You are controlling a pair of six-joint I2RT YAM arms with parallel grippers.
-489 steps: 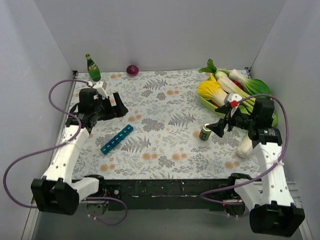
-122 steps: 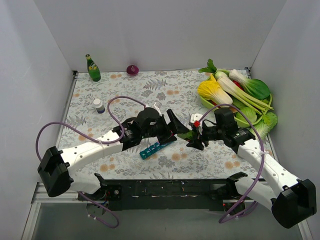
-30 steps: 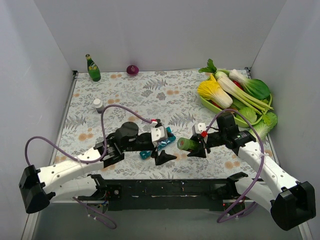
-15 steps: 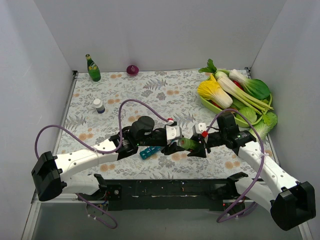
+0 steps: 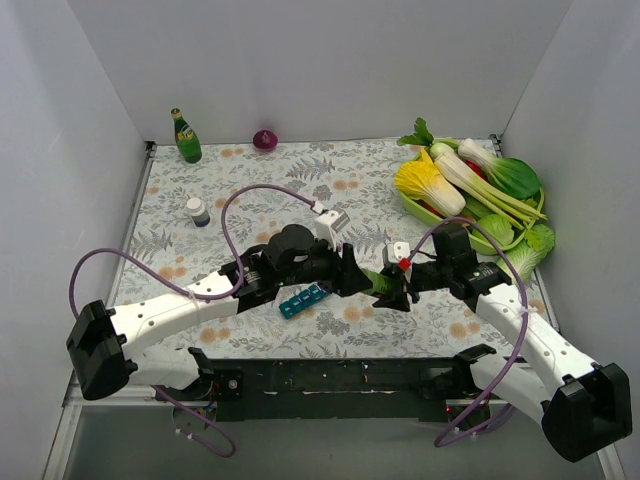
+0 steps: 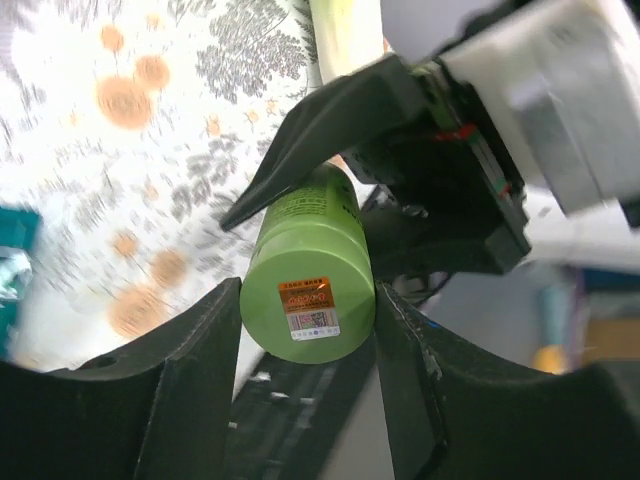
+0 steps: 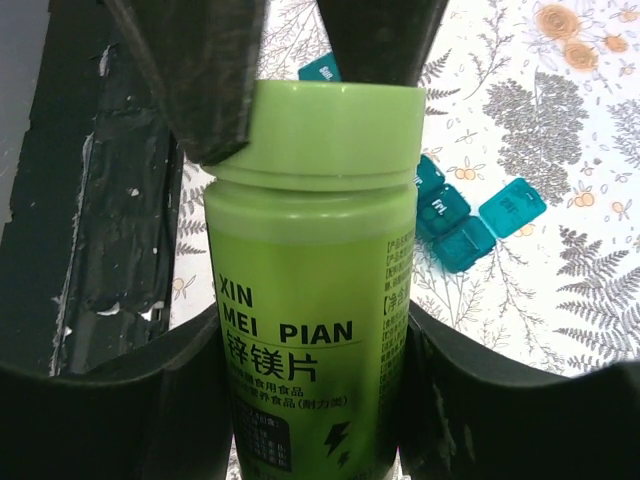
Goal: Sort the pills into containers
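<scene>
Two tools on one green jar, working at its lid

The right tool (image 5: pixel 393 289) is clamped round the body of the green jar (image 7: pixel 310 300), holding it sideways above the surface (image 5: pixel 300 190). The left tool (image 6: pixel 308 300) hung clear and lower a second ago. It has now come onto the lid (image 7: pixel 318 130), with fingers pressed to both sides, and its wrist has rolled over in the last half second, probably a twist to unscrew. The lid looks seated, so no pills are out. The pill organizer (image 5: pixel 305 298) lies on the surface under the left arm, some flaps open.
</scene>
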